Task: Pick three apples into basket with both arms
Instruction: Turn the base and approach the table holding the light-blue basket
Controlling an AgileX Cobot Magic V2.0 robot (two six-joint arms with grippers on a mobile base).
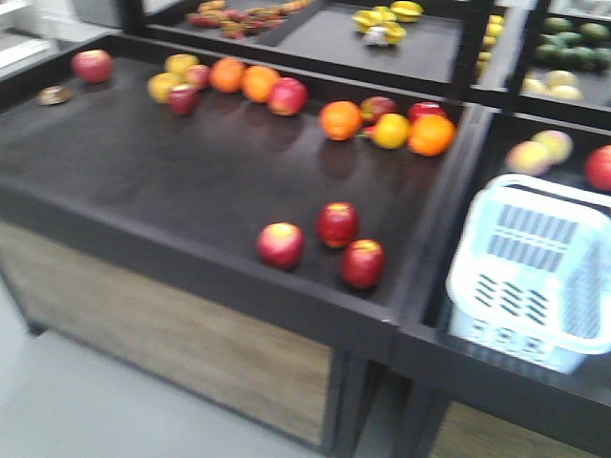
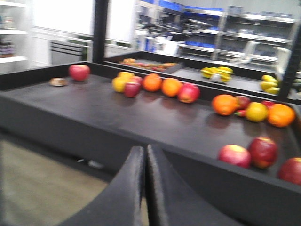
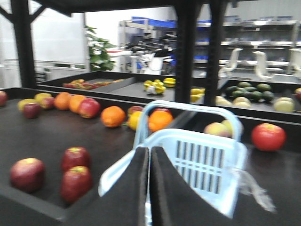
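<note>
Three apples (image 1: 336, 224) are lying in a loose cluster at the lower centre of the front view, near the front edge of the dark display table (image 1: 143, 181); through the blur it is hard to tell whether any are touching. The basket (image 1: 535, 239) is sitting at the lower right, in the neighbouring bay. The left gripper (image 2: 144, 149) is showing at the bottom centre of its wrist view, fingers pressed together and gripping nothing, with the apples at its lower right. The right gripper (image 3: 149, 149) is likewise closed and empty, pointing at the basket. Farther back, oranges (image 1: 340, 120) are lying along the table.
</note>
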